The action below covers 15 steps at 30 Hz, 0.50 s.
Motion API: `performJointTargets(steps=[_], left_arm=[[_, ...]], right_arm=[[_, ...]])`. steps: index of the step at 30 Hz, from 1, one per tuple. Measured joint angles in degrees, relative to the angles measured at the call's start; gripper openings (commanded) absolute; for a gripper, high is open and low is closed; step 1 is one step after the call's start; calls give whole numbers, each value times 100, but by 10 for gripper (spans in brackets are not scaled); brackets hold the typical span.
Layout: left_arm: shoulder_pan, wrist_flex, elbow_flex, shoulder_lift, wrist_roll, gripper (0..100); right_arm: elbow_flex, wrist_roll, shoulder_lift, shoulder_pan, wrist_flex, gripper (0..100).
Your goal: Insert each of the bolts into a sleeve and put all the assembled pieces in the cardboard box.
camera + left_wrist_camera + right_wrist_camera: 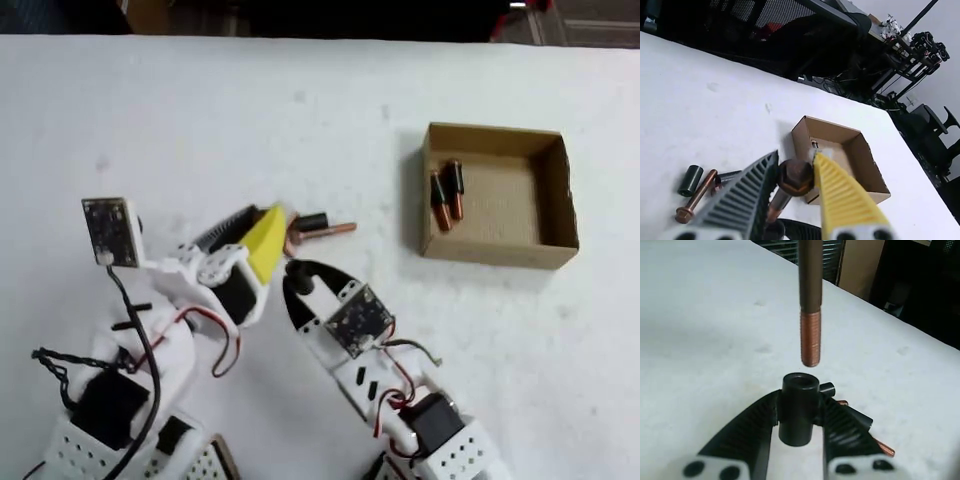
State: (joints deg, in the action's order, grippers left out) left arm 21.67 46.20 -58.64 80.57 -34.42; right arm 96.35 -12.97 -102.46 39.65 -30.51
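A: What does the high view not make clear?

B: How bolt and sleeve stand to each other. The right wrist view shows it: the right claw (799,405) pinches a dark sleeve (799,415) upright. The bolt (810,305) hangs threaded end down, just above the sleeve's open bore and not touching it.

A: And who holds the bolt?

B: The left claw (795,161). In the left wrist view its grey and yellow fingers are pressed onto the bolt's head, with the shank running down away from the camera.

A: Where is the cardboard box (495,250)?

B: On the tabletop (200,110), well off to the right arm's side. The high view looks straight into it: two assembled pieces (447,197) lie side by side against the left wall. The left wrist view sees the box too, but the claw covers part of it and the pieces are hard to make out there.

A: Any loose parts?

B: The left wrist view shows one loose bolt (697,194) lying flat, one loose sleeve (690,180) beside it, and a second sleeve (730,176) half hidden behind the grey finger. From above, I can make out only one sleeve and one bolt past the claws.

A: Anything cut off?

B: The held bolt's head runs out of the right wrist view.
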Motion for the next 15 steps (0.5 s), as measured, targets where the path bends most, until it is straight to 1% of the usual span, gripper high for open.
performJointTargets(steps=[4, 13, 15], left_arm=[[0, 97, 0, 0, 0, 24], [0, 97, 0, 0, 0, 24], [88, 97, 0, 0, 0, 24]], right_arm=[[0, -211, 0, -105, 0, 17], [0, -220, 0, -105, 0, 17], [0, -237, 0, -105, 9, 17]])
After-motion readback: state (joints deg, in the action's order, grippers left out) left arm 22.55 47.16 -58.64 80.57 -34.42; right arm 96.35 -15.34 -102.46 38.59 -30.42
